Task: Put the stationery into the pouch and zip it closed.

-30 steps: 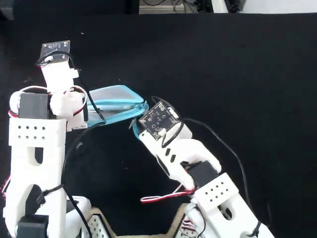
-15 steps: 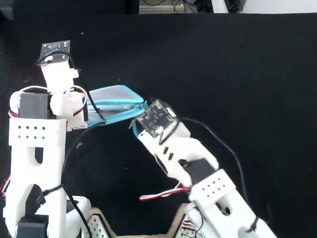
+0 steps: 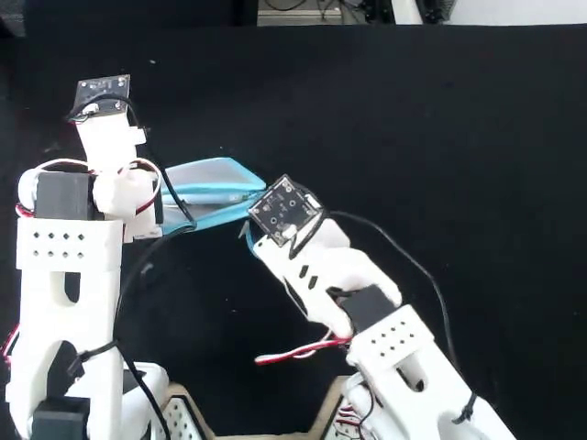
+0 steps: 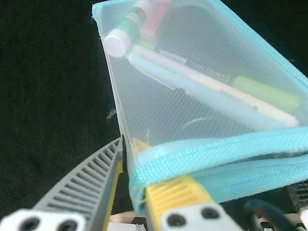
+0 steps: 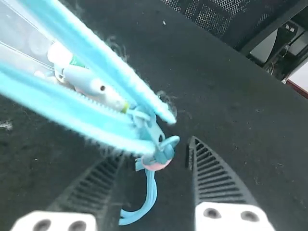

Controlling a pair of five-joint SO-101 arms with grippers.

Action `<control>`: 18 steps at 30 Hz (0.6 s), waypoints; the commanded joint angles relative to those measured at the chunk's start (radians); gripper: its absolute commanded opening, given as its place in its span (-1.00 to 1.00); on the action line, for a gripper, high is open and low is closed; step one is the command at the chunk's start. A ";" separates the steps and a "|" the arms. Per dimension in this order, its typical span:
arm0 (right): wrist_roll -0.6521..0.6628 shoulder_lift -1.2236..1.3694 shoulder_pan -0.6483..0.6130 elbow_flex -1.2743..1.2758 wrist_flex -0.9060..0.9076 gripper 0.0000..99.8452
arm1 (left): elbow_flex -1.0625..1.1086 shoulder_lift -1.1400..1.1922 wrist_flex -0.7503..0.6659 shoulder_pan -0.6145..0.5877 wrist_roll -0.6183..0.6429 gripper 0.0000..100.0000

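1. Left gripper (image 4: 127,155): my fingers are clamped together on the lower teal-edged corner of the pouch (image 4: 192,101). The yellow-padded finger sits on one face and the grey ribbed finger on the other.

2. Right gripper (image 5: 156,148): my fingers stand apart, one on each side of the zipper pull (image 5: 162,150). Neither finger touches it. A teal cord loop (image 5: 144,204) hangs from the pull between the fingers.

3. Pouch position: in the high view it is seen against the black table (image 3: 440,137) between my two arms. Its left end is at my left gripper and its right end is under my right wrist. I cannot tell whether it is raised off the cloth.

4. Contents, seen through the clear mesh face:
- a glue stick (image 4: 122,34) with a white cap, at the far end
- a pink item (image 4: 155,19) just beside the glue stick
- two long pens (image 4: 211,91), one pale blue and one white, side by side
- a green highlighter (image 4: 264,94) touching the white pen

5. Zipper: the two teal tapes spread apart from the pull, leaving the mouth open, with pen ends showing in the gap.
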 commanded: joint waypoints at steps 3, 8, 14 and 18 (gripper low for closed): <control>0.009 -0.113 0.032 -0.059 0.048 -0.96 | 0.016 0.008 -0.002 -0.004 0.002 -0.94; 0.009 -0.127 0.069 -0.044 0.048 -0.98 | 0.016 0.008 -0.002 -0.004 0.002 -0.94; 0.091 -0.134 0.078 -0.051 0.046 -0.98 | 0.016 0.008 -0.002 -0.004 0.002 -0.94; 0.101 -0.134 0.078 -0.105 0.084 -0.98 | 0.015 0.008 -0.005 -0.004 0.000 -0.94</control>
